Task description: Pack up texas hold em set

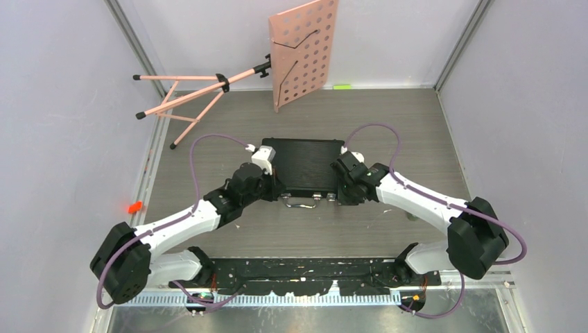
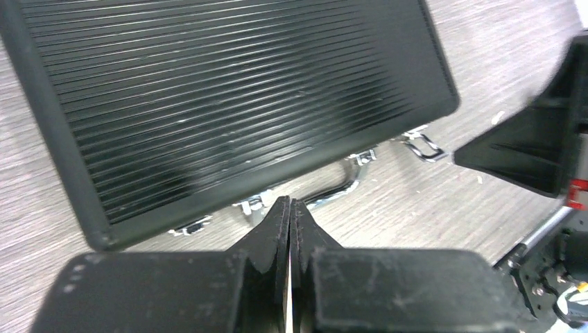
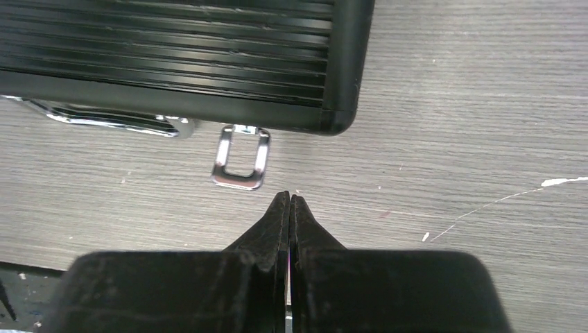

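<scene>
The black ribbed briefcase (image 1: 305, 166) lies closed mid-tabletop (image 1: 416, 139). The left fingers (image 2: 277, 225) are pressed together and empty at its 7 o'clock. The right fingers (image 3: 277, 225), likewise together and empty, sit at 5 o'clock, just short of a silver loop latch (image 3: 240, 165) that seems unhooked. Latching looks next: flip each loop onto its catch.

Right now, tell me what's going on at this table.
A black ribbed briefcase lies flat with its lid down. The robot's left gripper and right gripper, both shut and empty, sit near its handle edge. The right one points at a silver latch loop that looks unfastened.
</scene>
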